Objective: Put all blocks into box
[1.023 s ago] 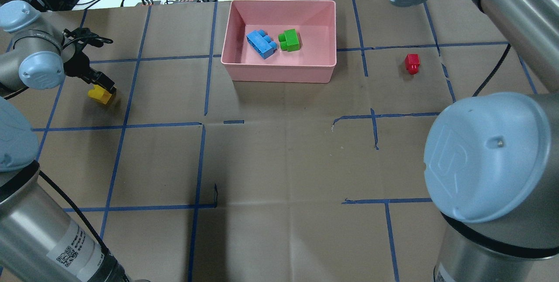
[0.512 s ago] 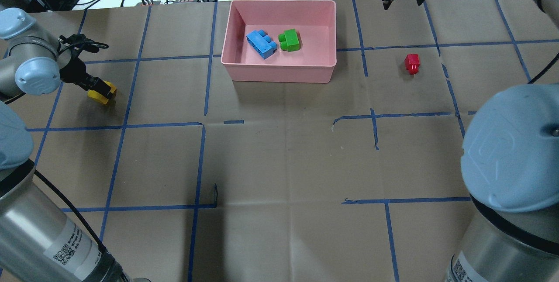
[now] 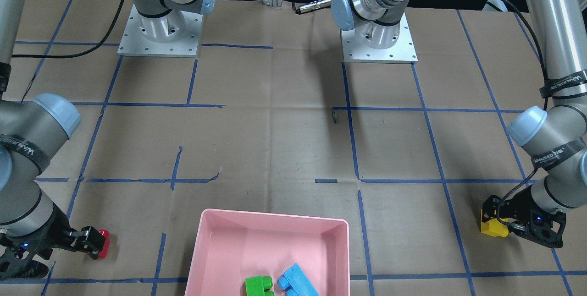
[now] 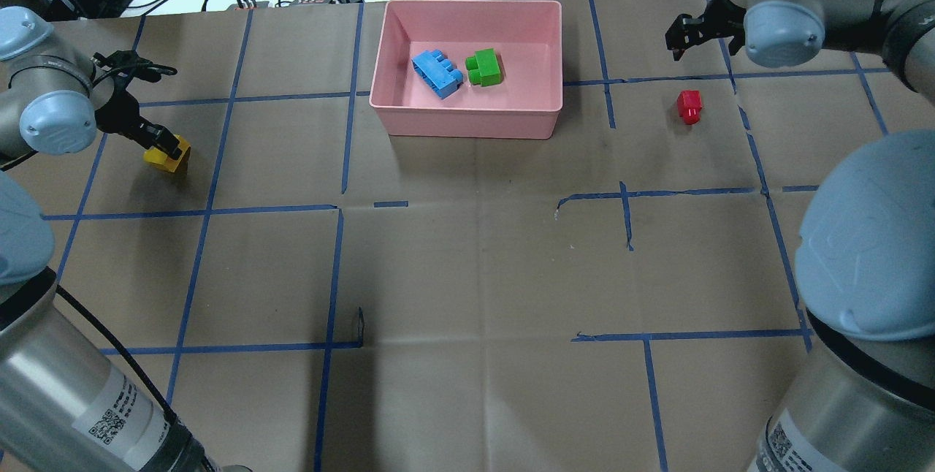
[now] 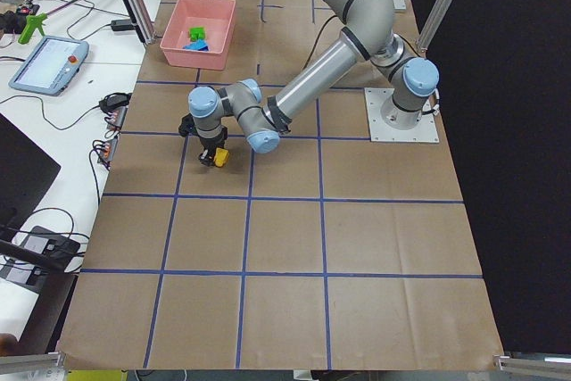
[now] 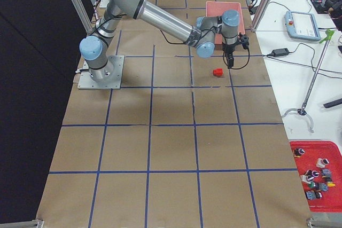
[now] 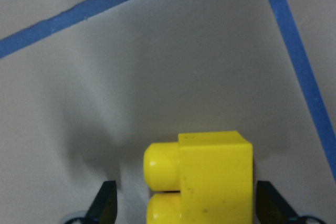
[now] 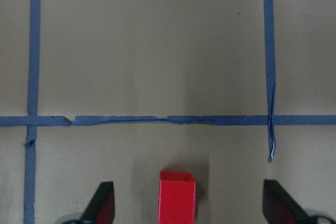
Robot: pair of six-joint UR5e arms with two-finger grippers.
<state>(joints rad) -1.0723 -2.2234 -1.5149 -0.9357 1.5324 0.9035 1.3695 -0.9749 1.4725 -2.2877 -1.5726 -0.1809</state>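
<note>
Hands are both standing open: I am watching the left hand point(image 7: 187, 205) straddling the yellow block point(image 7: 210, 177) on the surface point(image 4: 467, 275), not yet clamped on it, while the right hand point(image 8: 190, 208) is hovering spread wide over the red block point(image 8: 177, 200) — both blocks sitting well away from the box point(image 4: 467, 121), on opposite sides. Inside it the blue block point(image 4: 437, 74) and green block point(image 4: 484, 67) are lying side by side.

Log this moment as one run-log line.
left hand: open, straddling yellow block on table | right hand: open, lined up on red block | box: blue block and green block inside | outstanding: two blocks
</note>
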